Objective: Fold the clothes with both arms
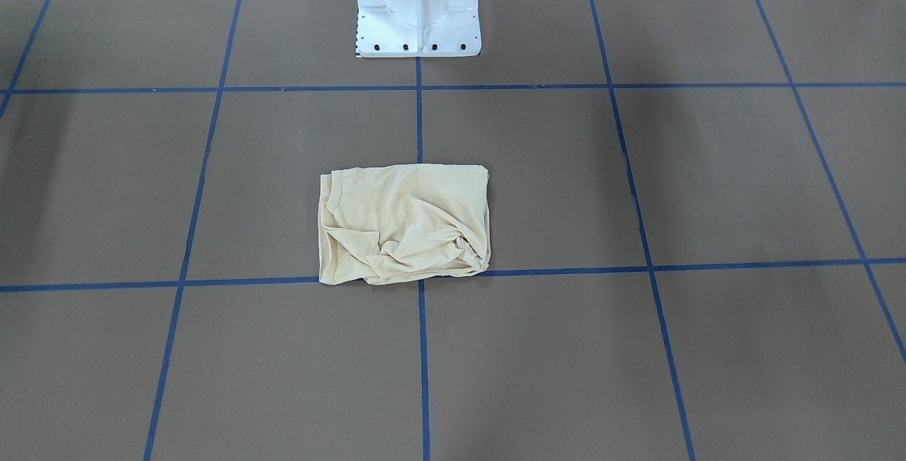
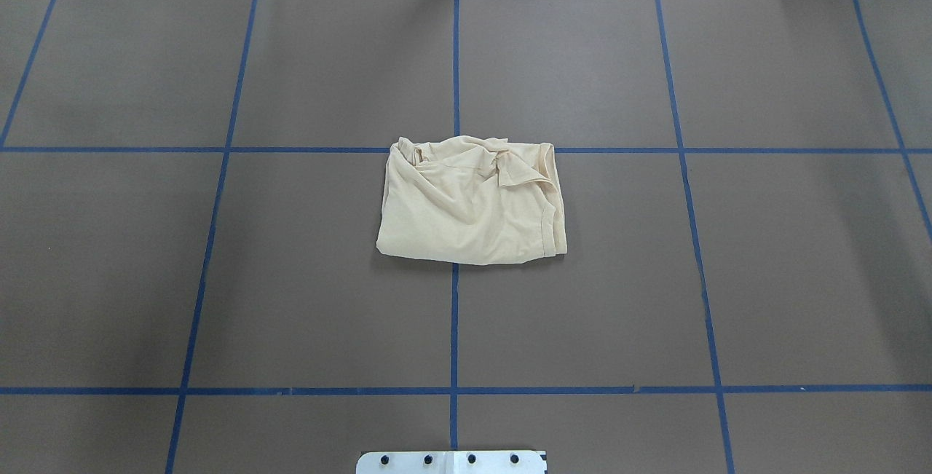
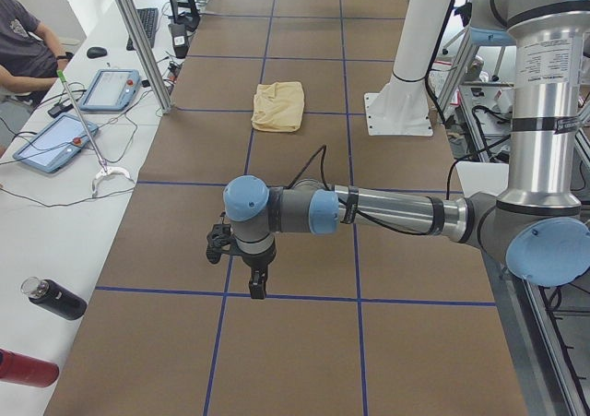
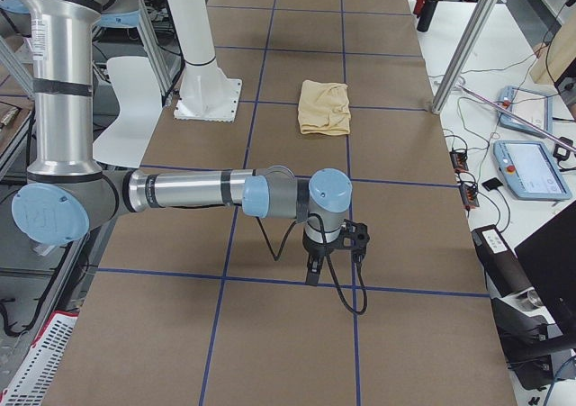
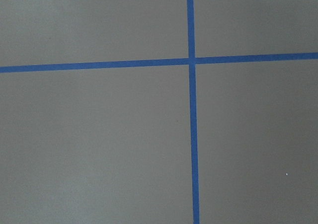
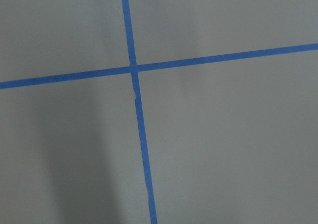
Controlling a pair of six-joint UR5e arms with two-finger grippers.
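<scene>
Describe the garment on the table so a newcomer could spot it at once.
On the brown table gridded with blue tape, find the white pedestal base. Straight out from it, across the centre tape line, lies the T-shirt: a folded, wrinkled, cream-yellow bundle, the only cloth there.

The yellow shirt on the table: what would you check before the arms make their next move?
1. T-shirt folded into a compact rectangle in the middle of the table: ok.
2. Fold neatness: the edge away from the robot is bunched and wrinkled: not ok.
3. Left gripper clear of the T-shirt, above bare table: ok.
4. Right gripper clear of the T-shirt: ok.
5. Both grippers open: cannot tell.
</scene>
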